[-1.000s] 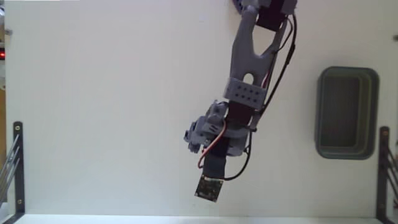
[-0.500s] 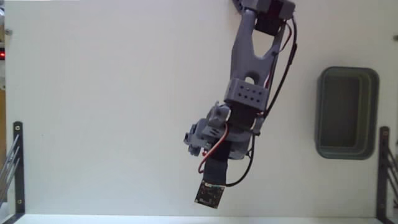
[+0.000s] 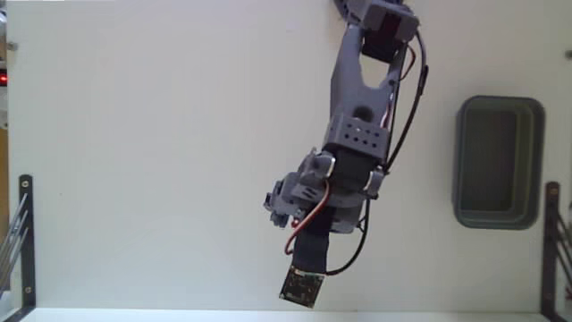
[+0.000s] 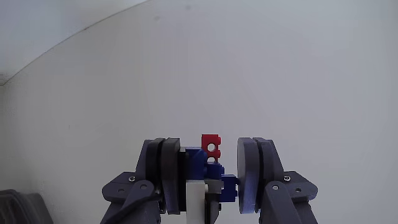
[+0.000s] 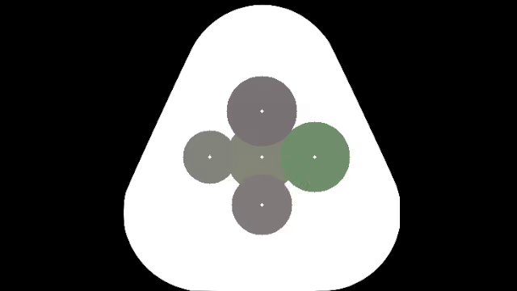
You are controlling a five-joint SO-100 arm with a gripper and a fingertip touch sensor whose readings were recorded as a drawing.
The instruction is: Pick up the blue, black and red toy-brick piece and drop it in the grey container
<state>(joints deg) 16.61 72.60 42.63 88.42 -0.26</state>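
Gripping the toy-brick piece (image 4: 210, 167) between my gripper's (image 4: 211, 177) closed-in jaws.
Next I swing toward three o'clock, over the grey container (image 3: 499, 162).

Toy-brick piece (image 4: 210, 167) bottom cut off

White tabletop (image 3: 161, 134), bright even light, seen from above in fixed view.

Surface fills nearly whole frame, plain, matte, no marks. Dark metal brackets at lower left edge (image 3: 25, 234) & lower right edge (image 3: 550, 237), upright, w/ screws. Small red light far left edge, upper part (image 3: 3, 79). Thin darker strip along bottom edge. Wrist view: same pale surface, curved edge upper left, lighter grey bg beyond it.
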